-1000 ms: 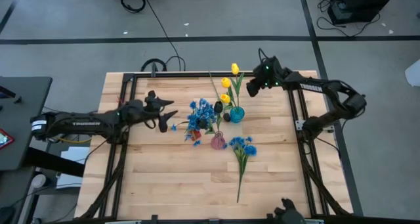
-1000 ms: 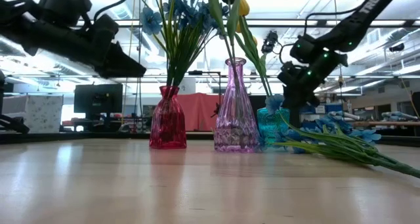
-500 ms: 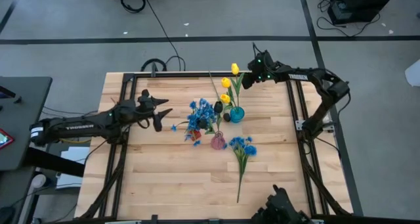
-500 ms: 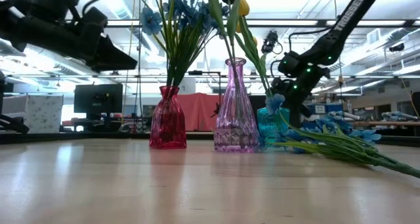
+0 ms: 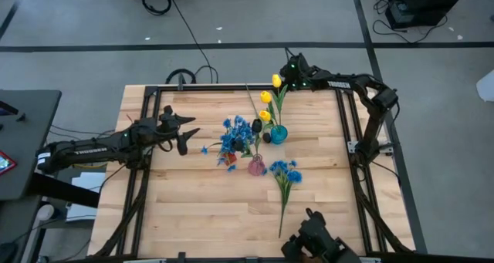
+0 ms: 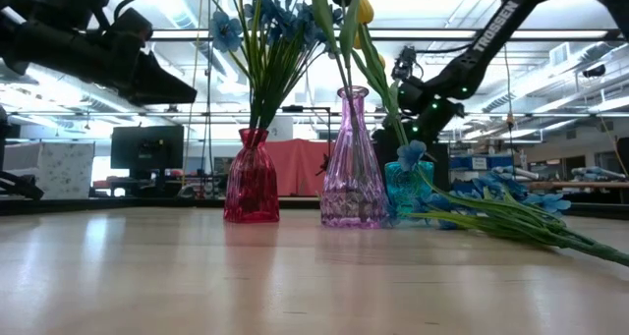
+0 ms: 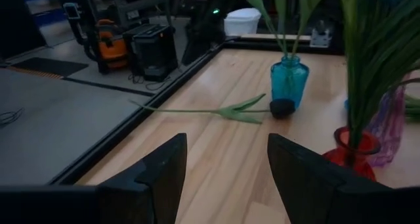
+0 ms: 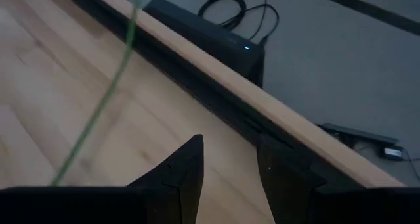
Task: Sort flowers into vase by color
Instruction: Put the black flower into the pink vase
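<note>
Left end effector (image 5: 187,131) open, empty, over the counter (image 5: 193,209) left of the vases; front left bare, open room there. Right end effector (image 5: 287,69) open, empty, at the far edge. Three vases: red vase (image 6: 252,176) with blue blossoms (image 5: 237,135), purple vase (image 6: 352,158), teal vase (image 5: 279,133) with three yellow tulips (image 5: 267,97). One dark tulip (image 7: 283,108) lies touching the teal vase. One blue bunch (image 5: 285,172) lies right of the purple vase.
</note>
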`<action>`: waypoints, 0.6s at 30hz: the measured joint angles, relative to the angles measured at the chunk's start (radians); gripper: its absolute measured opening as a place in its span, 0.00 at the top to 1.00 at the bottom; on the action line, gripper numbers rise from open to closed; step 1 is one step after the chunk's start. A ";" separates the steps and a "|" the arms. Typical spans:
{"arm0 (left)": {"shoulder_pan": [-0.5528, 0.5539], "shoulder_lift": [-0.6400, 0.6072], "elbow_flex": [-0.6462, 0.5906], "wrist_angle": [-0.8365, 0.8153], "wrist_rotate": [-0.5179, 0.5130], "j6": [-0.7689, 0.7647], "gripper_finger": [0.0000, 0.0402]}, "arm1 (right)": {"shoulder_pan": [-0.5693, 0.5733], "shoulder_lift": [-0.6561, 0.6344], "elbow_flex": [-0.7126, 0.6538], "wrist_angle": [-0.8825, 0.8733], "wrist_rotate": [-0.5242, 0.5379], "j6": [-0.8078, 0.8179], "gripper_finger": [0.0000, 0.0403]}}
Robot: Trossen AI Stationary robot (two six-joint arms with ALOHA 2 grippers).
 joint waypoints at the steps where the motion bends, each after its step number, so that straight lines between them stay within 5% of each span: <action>1: 0.000 0.000 0.000 0.006 0.009 0.000 0.46 | 0.005 0.009 0.021 -0.014 0.001 0.000 0.62; 7: 0.000 0.003 0.000 0.006 0.016 0.000 0.46 | 0.024 0.073 0.139 -0.118 -0.001 -0.008 0.62; 18: 0.000 0.003 0.000 -0.020 0.009 0.005 0.46 | 0.086 0.201 0.275 -0.163 -0.195 -0.020 0.62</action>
